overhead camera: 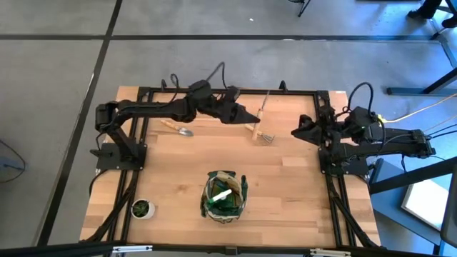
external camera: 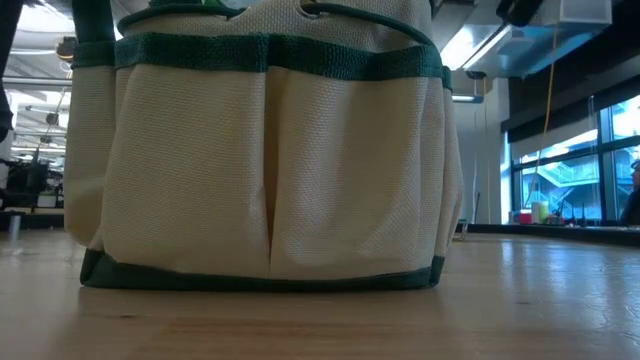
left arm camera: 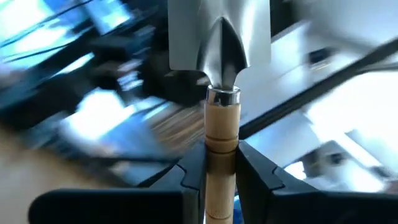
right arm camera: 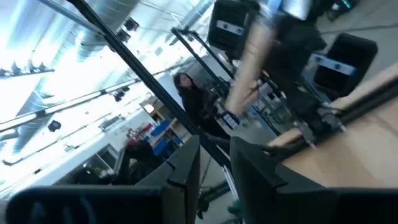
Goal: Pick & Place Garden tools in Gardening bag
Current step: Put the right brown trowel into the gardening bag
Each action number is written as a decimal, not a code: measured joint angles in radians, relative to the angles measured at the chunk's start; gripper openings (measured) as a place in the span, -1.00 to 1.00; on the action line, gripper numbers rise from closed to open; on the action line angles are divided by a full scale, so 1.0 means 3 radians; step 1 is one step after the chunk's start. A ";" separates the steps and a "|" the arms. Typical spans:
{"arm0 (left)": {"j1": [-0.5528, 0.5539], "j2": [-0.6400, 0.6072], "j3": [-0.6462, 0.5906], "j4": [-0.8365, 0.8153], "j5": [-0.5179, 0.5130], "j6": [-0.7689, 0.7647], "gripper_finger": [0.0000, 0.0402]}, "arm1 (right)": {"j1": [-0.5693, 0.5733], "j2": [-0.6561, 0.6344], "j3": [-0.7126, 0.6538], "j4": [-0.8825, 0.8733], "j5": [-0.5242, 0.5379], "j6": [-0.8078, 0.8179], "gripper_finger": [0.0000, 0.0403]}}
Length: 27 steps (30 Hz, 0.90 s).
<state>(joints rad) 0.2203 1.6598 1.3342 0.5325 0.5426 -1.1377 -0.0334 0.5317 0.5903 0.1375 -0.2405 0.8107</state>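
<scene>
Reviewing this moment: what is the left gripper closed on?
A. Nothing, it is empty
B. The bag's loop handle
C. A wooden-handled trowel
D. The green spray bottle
C. In the left wrist view the left gripper has its fingers pressed against both sides of the trowel's wooden handle, with the metal blade sticking out beyond them.
</scene>
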 joint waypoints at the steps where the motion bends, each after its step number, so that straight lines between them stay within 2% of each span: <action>1: -0.0029 0.0022 0.0000 0.0249 -0.0036 -0.0107 -0.76 | -0.0001 0.0013 0.0000 0.0074 0.0001 0.0013 -0.55; 5: -0.0160 0.0108 -0.0001 0.1056 -0.0101 -0.0381 -0.76 | -0.0038 0.0099 0.0000 0.0747 0.0064 -0.0019 -0.55; 9: -0.0282 0.0158 0.0000 0.1281 -0.0224 -0.0443 -0.76 | -0.0153 0.0294 0.0017 0.1311 0.0090 -0.0280 -0.55; 12: -0.0356 0.0199 -0.0001 0.1282 -0.0252 -0.0410 -0.76 | -0.0264 0.0503 0.0127 0.1319 0.0041 -0.0296 -0.54; 15: -0.0412 0.0206 -0.0001 0.1278 -0.0239 -0.0387 -0.76 | -0.0330 0.0786 0.0272 0.1361 -0.0170 -0.0239 -0.48; 19: -0.0466 0.0261 -0.0005 0.1313 -0.0221 -0.0388 -0.76 | -0.0351 0.1126 0.0595 0.1411 -0.0472 -0.0222 -0.30; 27: -0.0515 0.0284 -0.0003 0.1455 -0.0259 -0.0357 -0.76 | -0.0352 0.1458 0.1026 0.1271 -0.0495 -0.0313 0.10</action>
<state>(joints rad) 0.0658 1.7451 1.3334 0.9691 0.4648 -1.2447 -0.1390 0.9690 0.8981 0.5189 -0.3889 0.7167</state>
